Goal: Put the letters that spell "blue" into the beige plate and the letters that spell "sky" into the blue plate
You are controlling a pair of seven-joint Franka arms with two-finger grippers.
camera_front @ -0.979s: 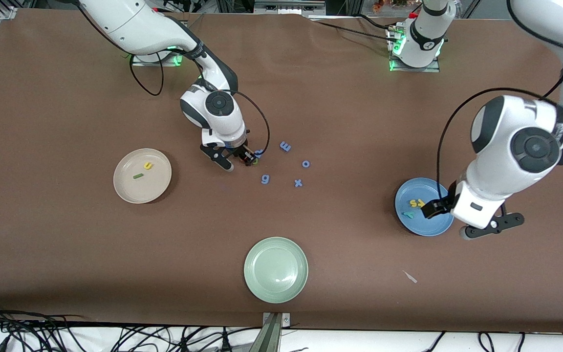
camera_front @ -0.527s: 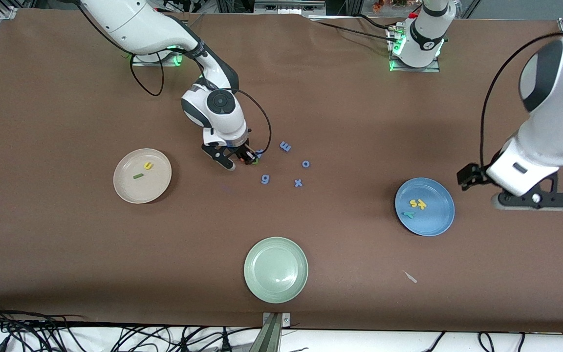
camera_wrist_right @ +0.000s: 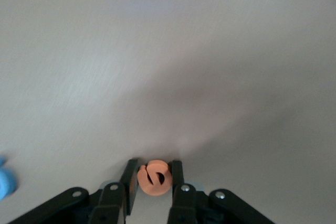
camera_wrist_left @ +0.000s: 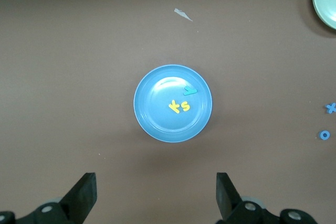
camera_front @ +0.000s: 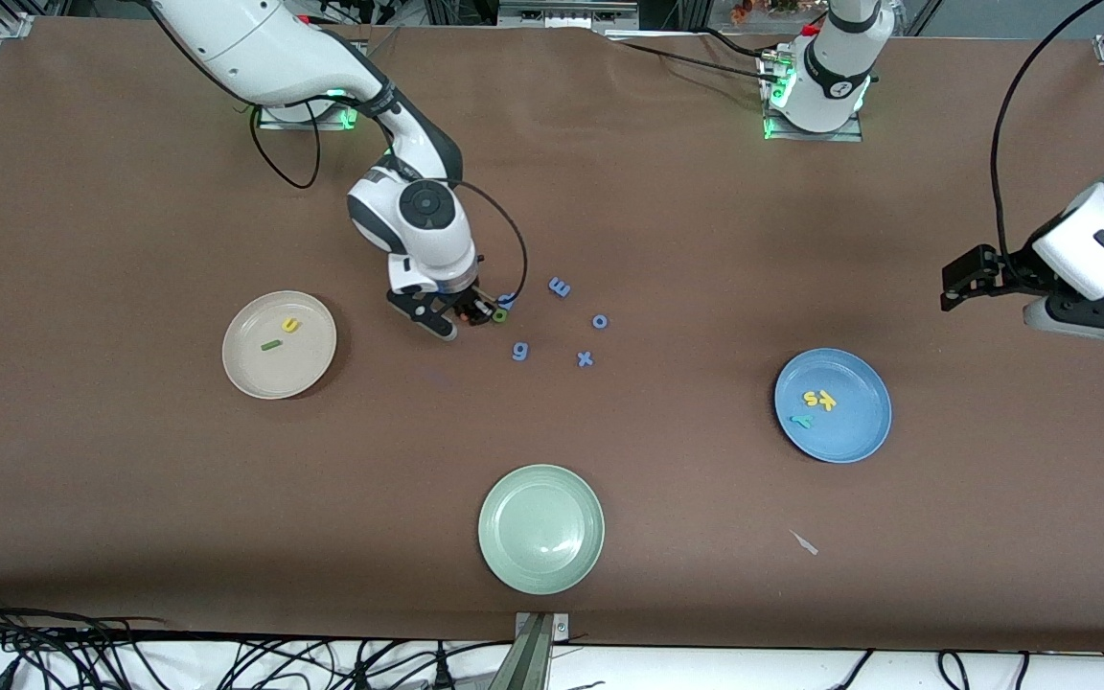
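My right gripper [camera_wrist_right: 154, 179] is shut on the orange "e" [camera_wrist_right: 155, 178], low over the table among the loose letters [camera_front: 477, 310]. The green "b" [camera_front: 499, 314] lies right beside its tips. The beige plate [camera_front: 264, 376] holds the yellow "u" [camera_front: 290, 326] and the dark green "l" [camera_front: 271, 345]. The blue plate [camera_front: 851, 433] holds the yellow "s" [camera_wrist_left: 185, 107], the yellow "k" [camera_wrist_left: 174, 107] and the teal "y" [camera_wrist_left: 190, 91]. My left gripper [camera_front: 960, 283] hangs open and empty over bare table at the left arm's end, its fingers [camera_wrist_left: 84, 195] wide apart.
Blue letters lie by the right gripper: "p" [camera_front: 507, 300], "m" [camera_front: 560, 287], "o" [camera_front: 600, 322], "g" [camera_front: 519, 352] and "x" [camera_front: 586, 359]. A pale green plate [camera_front: 540, 528] sits near the front edge. A small pale scrap [camera_front: 805, 542] lies nearer the camera than the blue plate.
The left arm has swung away from over the blue plate toward its own end of the table. The right gripper has closed on the orange "e".
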